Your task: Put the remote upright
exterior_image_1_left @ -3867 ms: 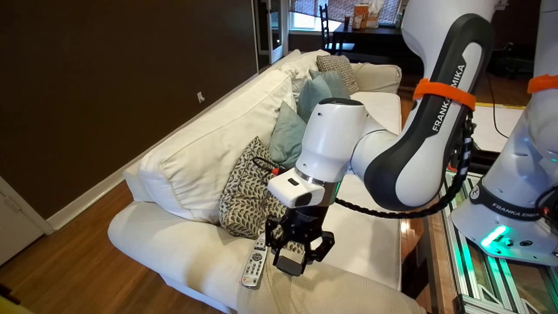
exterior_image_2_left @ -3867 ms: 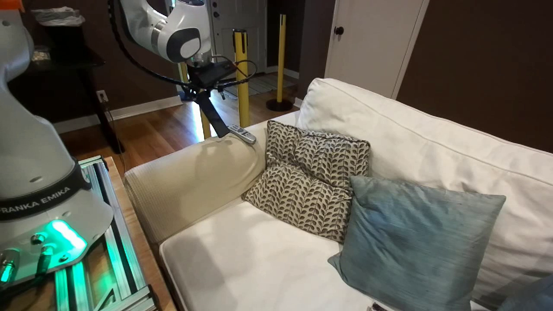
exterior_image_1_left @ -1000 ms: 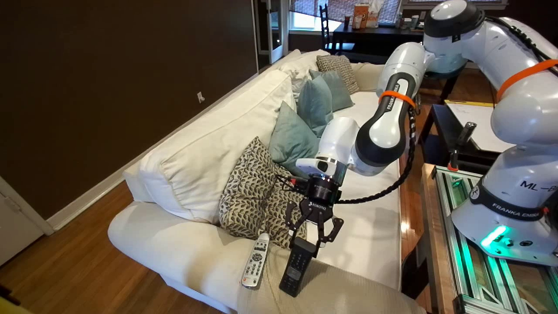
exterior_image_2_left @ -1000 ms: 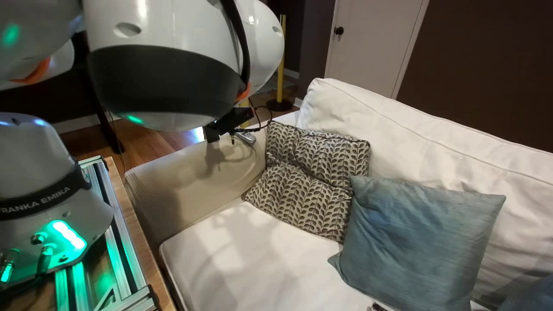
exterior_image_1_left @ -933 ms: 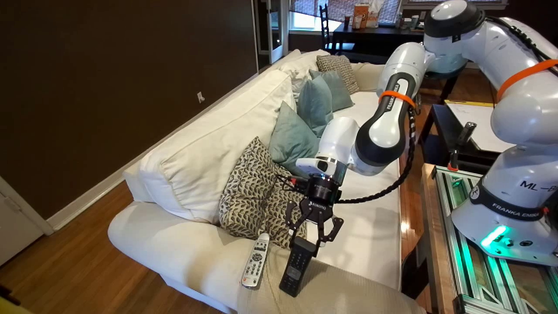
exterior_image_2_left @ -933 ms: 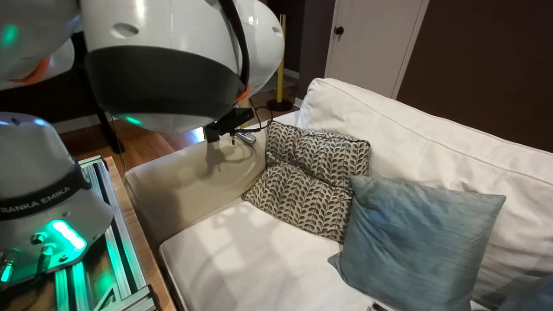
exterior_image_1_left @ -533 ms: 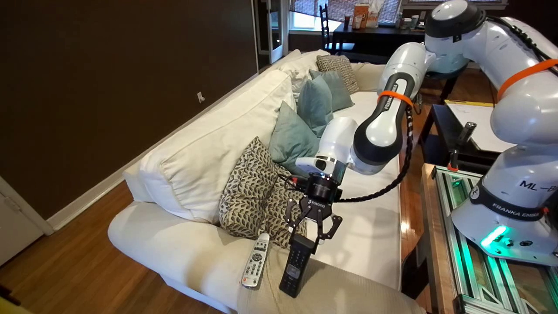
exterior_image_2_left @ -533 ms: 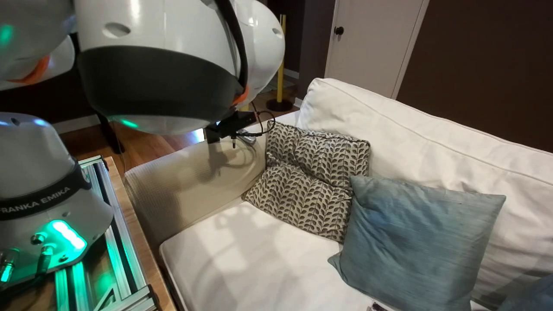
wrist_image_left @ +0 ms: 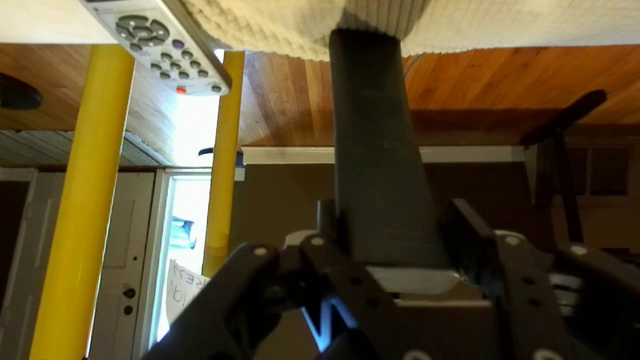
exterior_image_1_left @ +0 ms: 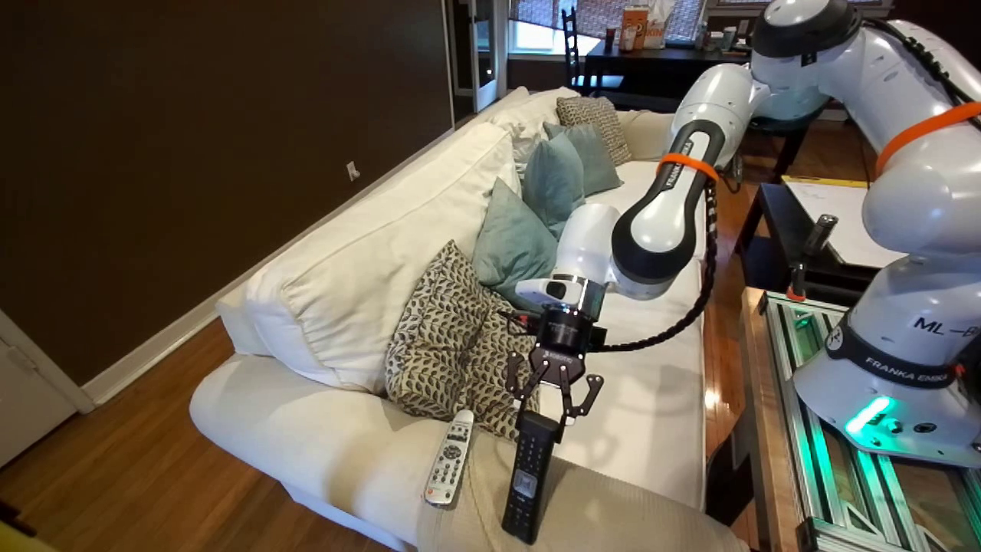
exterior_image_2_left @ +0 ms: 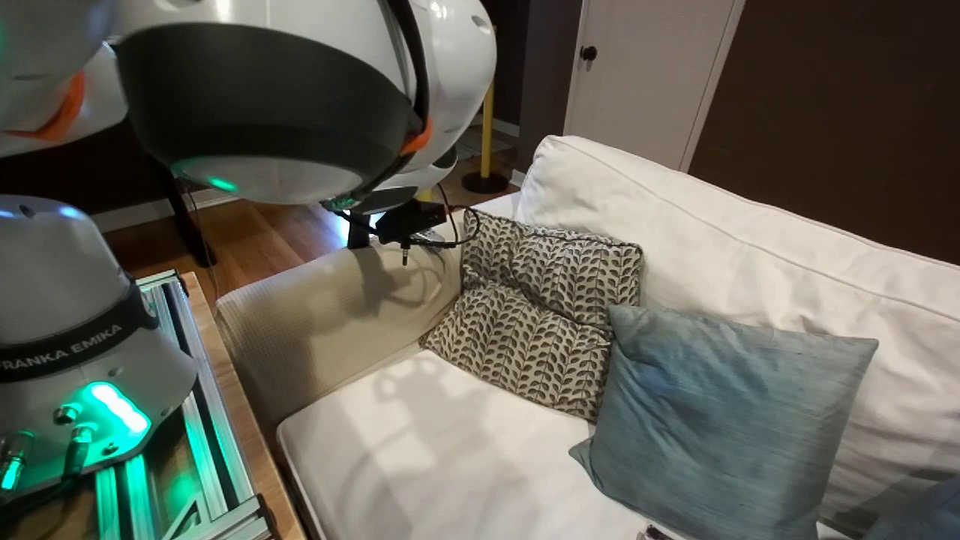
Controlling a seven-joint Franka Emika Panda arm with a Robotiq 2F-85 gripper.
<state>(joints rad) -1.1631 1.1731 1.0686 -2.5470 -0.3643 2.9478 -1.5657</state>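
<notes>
While the black remote [exterior_image_1_left: 529, 483] is held on end over the beige-covered sofa arm [exterior_image_1_left: 613, 498], tilted rather than plumb, the pale remote [exterior_image_1_left: 450, 460] lies just beside it, buttons up. Whether the black one's lower end presses on the sofa arm, I can't tell. The gripper [exterior_image_1_left: 543, 424] has it by the upper end, fingers [wrist_image_left: 467, 227] clamped on both sides with only the remote between them. Off to the side, the robot's base [exterior_image_1_left: 889, 399] glows green on its metal frame [exterior_image_1_left: 858, 535]. Past the gripper slumps a leaf-patterned cushion [exterior_image_1_left: 429, 345], then blue cushions [exterior_image_1_left: 513, 238] along the white sofa back [exterior_image_1_left: 368, 261]. At the far end of the room, a dark chair [exterior_image_1_left: 571, 46] and table [exterior_image_1_left: 659, 65] stand before a bright window [exterior_image_1_left: 536, 37].
</notes>
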